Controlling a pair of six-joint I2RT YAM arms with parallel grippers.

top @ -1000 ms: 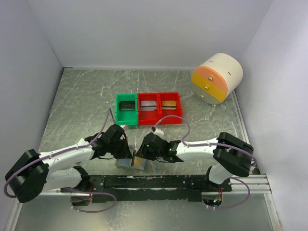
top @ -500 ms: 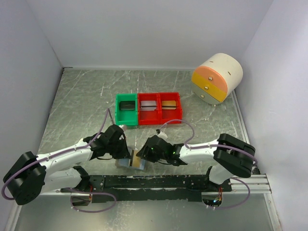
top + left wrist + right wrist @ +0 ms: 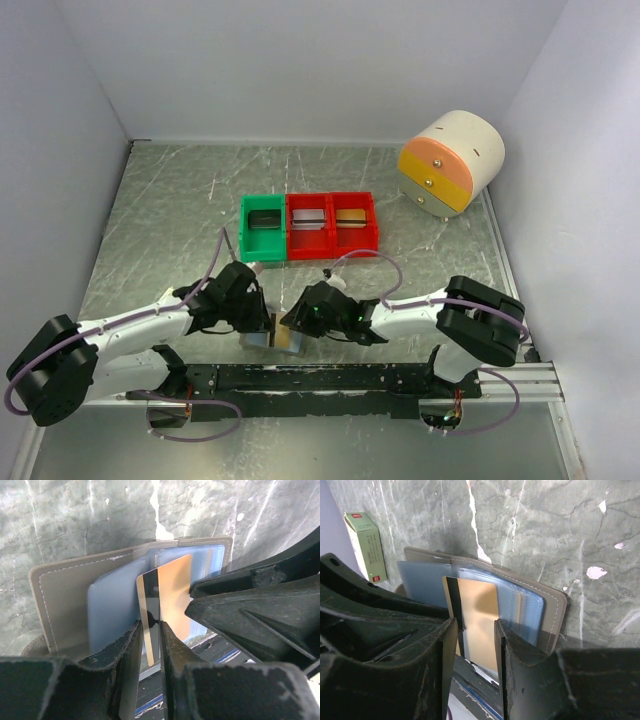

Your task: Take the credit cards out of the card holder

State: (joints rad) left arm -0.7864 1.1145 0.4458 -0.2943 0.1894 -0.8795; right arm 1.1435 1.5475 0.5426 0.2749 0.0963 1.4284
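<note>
Right hand (image 3: 475, 625) is holding still over the white-walled marbled worktop (image 3: 170, 210), fingers (image 3: 525, 680) apart; left hand (image 3: 150, 630) is closing on the credit card (image 3: 172, 595), its long axis running up-frame.

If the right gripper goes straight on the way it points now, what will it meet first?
Most likely the card, which stands between its fingers; the holder lies behind it. Depth is hard to judge.

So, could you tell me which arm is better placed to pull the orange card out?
Probably left: the left end effector is closing on the credit card at its striped end; the right end effector merely straddles it, open.
</note>
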